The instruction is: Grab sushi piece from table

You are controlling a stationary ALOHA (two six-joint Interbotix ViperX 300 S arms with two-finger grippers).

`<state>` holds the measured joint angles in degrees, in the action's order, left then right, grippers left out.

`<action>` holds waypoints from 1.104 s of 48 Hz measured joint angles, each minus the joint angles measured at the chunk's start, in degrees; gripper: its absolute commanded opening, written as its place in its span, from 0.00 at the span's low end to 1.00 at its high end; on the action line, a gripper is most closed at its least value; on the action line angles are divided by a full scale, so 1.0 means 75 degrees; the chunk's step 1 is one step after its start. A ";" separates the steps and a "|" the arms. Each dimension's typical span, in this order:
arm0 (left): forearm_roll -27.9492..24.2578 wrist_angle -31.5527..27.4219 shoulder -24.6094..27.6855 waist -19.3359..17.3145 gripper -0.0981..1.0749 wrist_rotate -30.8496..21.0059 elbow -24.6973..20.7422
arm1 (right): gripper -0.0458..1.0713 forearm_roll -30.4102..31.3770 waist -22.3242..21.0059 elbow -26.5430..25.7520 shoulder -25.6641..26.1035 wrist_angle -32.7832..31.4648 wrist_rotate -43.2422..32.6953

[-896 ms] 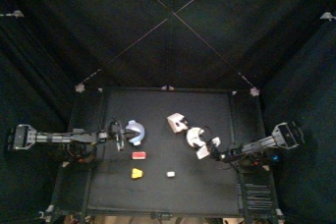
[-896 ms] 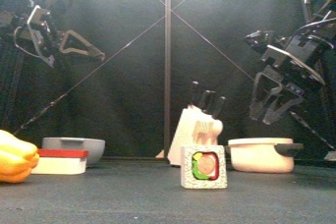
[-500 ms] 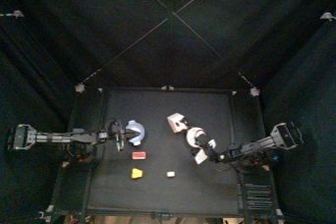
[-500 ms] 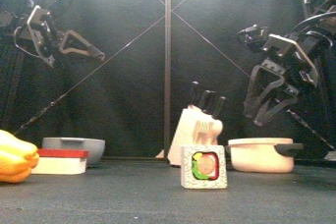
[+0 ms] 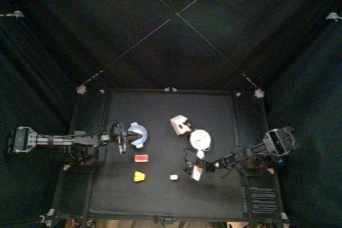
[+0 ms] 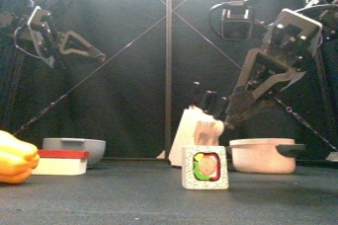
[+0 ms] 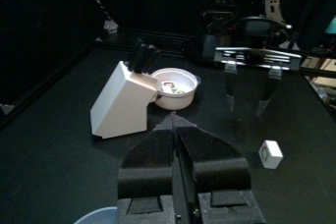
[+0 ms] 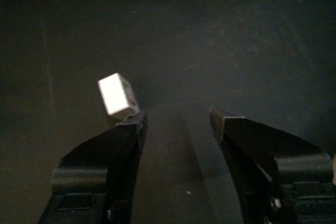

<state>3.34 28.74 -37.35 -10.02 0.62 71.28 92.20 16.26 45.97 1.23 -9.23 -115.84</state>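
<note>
Sushi piece sits loose on tabletop; we hang right gripper spread wide beside it, ready to straddle. Left gripper clenched, idle.

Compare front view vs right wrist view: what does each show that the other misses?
Front view only: the knife block, the white pot, the yellow pepper, the red-and-white item with a grey bowl behind it, the left arm resting high at the left, and the sushi piece's coloured filling.

Right wrist view only: the right gripper with jaws open, pointing down at the table, fingertips just beside the sushi piece, not yet around it.

Both: the sushi piece, the table, the right arm.
</note>
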 measured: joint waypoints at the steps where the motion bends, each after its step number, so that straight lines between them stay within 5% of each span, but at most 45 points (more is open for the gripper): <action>1: 0.0000 -0.0012 0.0000 -0.0012 0.38 0.0000 0.0000 | 0.82 0.0035 0.0000 -0.0023 -0.0059 0.0070 0.0000; 39: 0.0000 0.0000 0.0000 -0.0012 0.38 0.0000 0.0000 | 0.82 0.0715 -0.0129 -0.1113 -0.1371 0.1090 0.0000; 53: 0.0000 0.0000 0.0000 0.0000 0.38 0.0000 0.0000 | 0.73 0.0727 -0.0258 -0.1148 -0.1488 0.1148 0.0012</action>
<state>3.34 28.74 -37.35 -10.02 0.62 71.28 97.65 14.33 37.35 -9.93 -0.62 -115.75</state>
